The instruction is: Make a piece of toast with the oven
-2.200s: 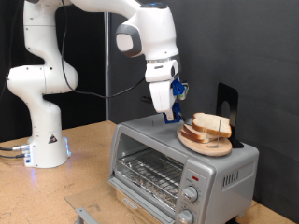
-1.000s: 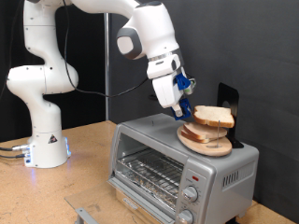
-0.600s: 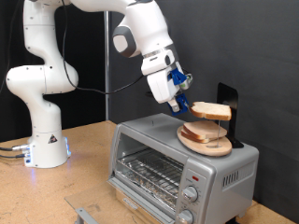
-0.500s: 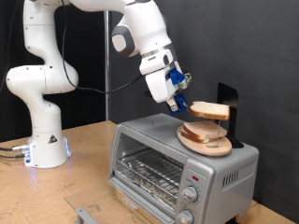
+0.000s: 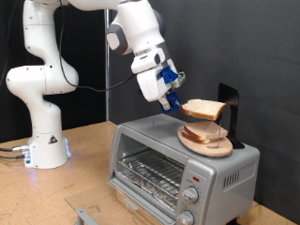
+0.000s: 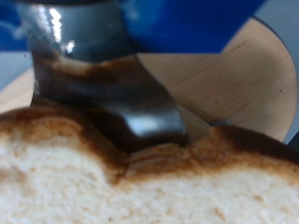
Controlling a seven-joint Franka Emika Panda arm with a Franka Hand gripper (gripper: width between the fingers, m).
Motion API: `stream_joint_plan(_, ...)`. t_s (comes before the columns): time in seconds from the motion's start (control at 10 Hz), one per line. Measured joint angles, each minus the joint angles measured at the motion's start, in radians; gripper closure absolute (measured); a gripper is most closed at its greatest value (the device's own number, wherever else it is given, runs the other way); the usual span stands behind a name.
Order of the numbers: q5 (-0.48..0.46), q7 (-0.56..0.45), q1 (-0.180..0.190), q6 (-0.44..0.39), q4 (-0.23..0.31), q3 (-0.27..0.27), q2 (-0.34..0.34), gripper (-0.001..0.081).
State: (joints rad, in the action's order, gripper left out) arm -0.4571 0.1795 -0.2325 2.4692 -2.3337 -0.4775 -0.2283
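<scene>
My gripper (image 5: pixel 175 103) holds a metal spatula under the piece of toast (image 5: pixel 202 109), a pale slice with a tan crust, held in the air above the round wooden plate (image 5: pixel 206 142). More bread (image 5: pixel 208 133) lies on that plate. The plate sits on top of the oven (image 5: pixel 178 167), a silver box with its glass door open, a wire rack inside and knobs at the exterior view's right. In the wrist view the toast (image 6: pixel 140 182) fills the frame close up, with the spatula reaching under its crust and the plate (image 6: pixel 238 84) behind.
A black stand (image 5: pixel 229 105) rises behind the plate on the oven's top. The robot's white base (image 5: pixel 42 141) stands on the wooden table (image 5: pixel 80 169) at the exterior view's left, with cables (image 5: pixel 9 150) beside it.
The gripper slid the spatula under the top slice, lifted it off the stack on the plate and carried it up and toward the exterior view's left.
</scene>
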Motion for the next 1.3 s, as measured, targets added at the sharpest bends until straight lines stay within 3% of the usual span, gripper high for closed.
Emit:
stream_joint_plan(0.6,-0.075,-0.091,0.0,-0.054,-0.059,0.054,-0.1,0.0406)
stream_joint_plan(0.8,-0.099,-0.118,0.002,-0.125,-0.064,0.078,-0.13,0.0406)
stream_joint_plan(1.1,-0.098,-0.129,0.0,-0.115,-0.077,0.078,-0.132,0.0406)
stream_joint_plan(1.3,-0.104,-0.164,-0.001,-0.115,-0.115,0.107,-0.166,0.0406)
